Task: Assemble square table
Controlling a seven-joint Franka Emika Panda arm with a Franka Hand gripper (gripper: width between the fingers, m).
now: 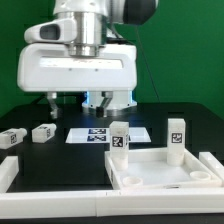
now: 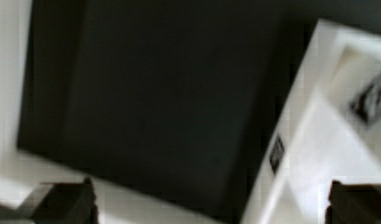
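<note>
The square table slab [image 1: 160, 172] lies rim up at the exterior view's lower right. Two white tagged leg blocks stand upright at its far corners, one [image 1: 119, 140] on the left and one [image 1: 176, 139] on the right. Two more leg blocks [image 1: 12, 140] [image 1: 43, 132] lie loose on the black table at the left. My gripper [image 1: 100, 104] hangs above the table to the left of the slab, open and empty. In the blurred wrist view the slab [image 2: 340, 95] shows with a tag on its edge [image 2: 276, 150], and my dark fingertips [image 2: 62, 205] stand wide apart.
The marker board [image 1: 98, 135] lies flat behind my gripper. Long white border bars run along the left [image 1: 8, 176] and front [image 1: 60, 205] of the work area; two bars show in the wrist view [image 2: 6, 80]. A green backdrop stands behind.
</note>
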